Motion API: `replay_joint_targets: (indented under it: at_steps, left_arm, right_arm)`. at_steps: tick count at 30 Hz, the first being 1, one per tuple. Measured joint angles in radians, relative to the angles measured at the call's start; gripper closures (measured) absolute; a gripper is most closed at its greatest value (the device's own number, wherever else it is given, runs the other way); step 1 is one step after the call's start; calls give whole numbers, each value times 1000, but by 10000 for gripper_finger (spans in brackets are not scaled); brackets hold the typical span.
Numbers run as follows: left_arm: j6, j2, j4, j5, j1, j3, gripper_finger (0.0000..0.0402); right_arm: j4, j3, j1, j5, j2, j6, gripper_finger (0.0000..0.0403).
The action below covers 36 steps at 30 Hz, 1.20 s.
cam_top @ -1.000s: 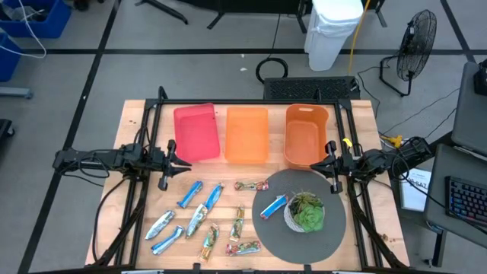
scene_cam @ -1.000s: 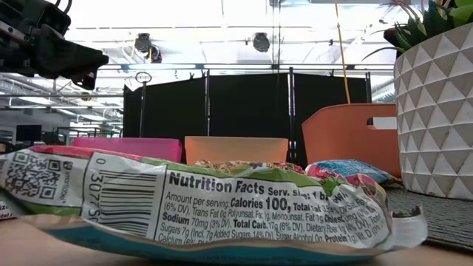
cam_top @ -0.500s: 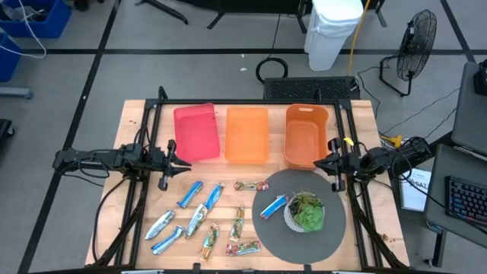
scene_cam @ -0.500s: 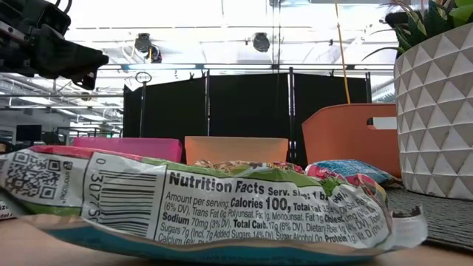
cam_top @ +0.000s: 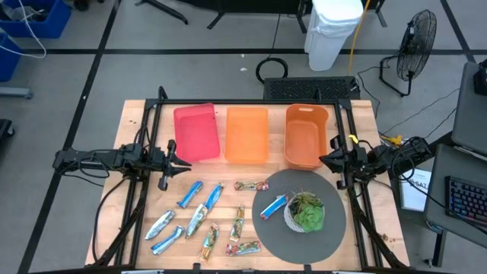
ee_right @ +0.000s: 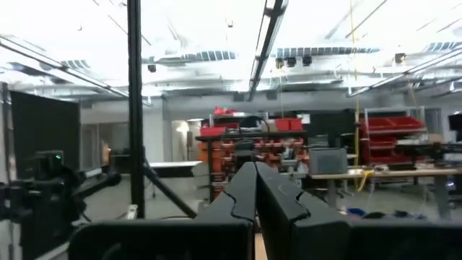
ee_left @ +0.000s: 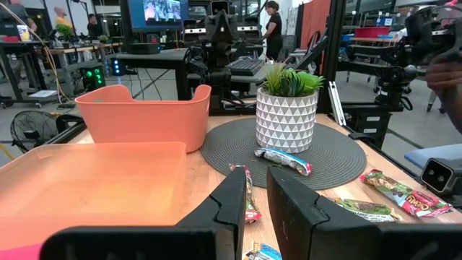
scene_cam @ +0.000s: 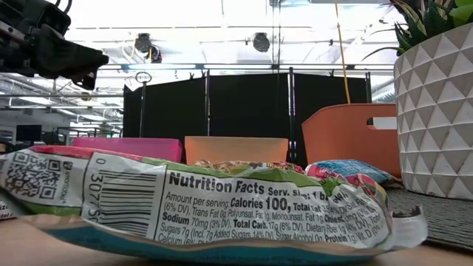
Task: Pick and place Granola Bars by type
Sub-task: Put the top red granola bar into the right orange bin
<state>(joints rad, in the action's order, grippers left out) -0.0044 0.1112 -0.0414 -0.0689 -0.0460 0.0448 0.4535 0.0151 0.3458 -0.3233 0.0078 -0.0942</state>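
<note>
Waiting among scattered Granola Bars, both arms hung empty at the table's sides.

Most bars lay loose on the bare wood in front of the pink bin, long axes mostly slanted; one blue bar rested on the grey mat just beside the potted plant. The left gripper, fingers slightly parted and holding nothing, hovered nearest the cluster. The right gripper, clenched and empty, hung by the orange tub, closer to the mat's bar.
</note>
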Motion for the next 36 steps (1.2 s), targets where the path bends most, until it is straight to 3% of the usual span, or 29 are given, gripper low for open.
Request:
replay_joint_targets:
  at_steps: [7,11,16,22,25,31,36]
  left_arm:
    - [0,0,0,0,0,0,339]
    - [0,0,0,0,0,0,339]
    - [0,0,0,0,0,0,339]
    - [0,0,-3,-1,0,0,339]
    - [0,0,-2,-5,0,0,339]
    - [0,0,-10,-6,0,0,339]
    - [0,0,-11,-7,0,0,339]
  right_arm:
    - [16,4,0,-182,32,-59,403]
    - [-25,68,0,-258,140,-52,403]
    - [-81,272,0,-281,442,-31,403]
    - [-312,598,-38,-272,861,7,403]
    - [-509,775,-98,-175,1062,78,403]
    - [-742,1062,-220,232,1395,136,403]
    - [-812,1156,-265,319,1564,81,403]
